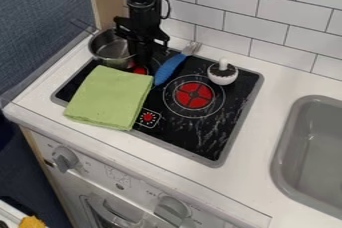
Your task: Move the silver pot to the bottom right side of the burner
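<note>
At the back left of the black stove top (210, 141), the silver pot (109, 51) stands upright with its handle pointing to the back left. My gripper (139, 58) hangs down at the pot's right rim and hides part of that side. Whether it touches the rim I cannot tell. A red burner (194, 95) with rings around it lies right of the middle of the stove.
A green cloth (110, 97) covers the stove's left part. The blue-handled utensil (169, 69) lies just right of the gripper. A white toy mushroom stands upside down at the back right. The grey sink (286, 142) is farther right, and a tiled wall (274, 19) rises behind.
</note>
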Robot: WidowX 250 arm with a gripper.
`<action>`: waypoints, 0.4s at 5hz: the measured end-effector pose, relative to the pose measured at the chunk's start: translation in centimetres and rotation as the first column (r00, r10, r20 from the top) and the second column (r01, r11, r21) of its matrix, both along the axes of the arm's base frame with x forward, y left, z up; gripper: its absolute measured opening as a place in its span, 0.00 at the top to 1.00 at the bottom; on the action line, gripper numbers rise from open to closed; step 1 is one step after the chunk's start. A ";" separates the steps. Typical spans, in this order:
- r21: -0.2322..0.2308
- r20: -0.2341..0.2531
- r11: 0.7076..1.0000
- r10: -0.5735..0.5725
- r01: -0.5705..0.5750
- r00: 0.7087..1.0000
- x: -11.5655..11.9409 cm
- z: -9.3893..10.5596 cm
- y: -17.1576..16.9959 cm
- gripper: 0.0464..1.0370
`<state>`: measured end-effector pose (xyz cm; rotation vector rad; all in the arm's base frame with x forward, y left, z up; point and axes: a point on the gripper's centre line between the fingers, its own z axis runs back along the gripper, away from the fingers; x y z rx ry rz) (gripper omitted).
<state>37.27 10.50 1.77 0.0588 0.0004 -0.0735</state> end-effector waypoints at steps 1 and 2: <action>-0.010 0.072 0.998 0.064 -0.064 0.995 -0.8 3.9 -0.1 0.96; 0.008 0.152 0.996 0.091 -0.093 0.984 -2.9 8.3 -1.8 0.96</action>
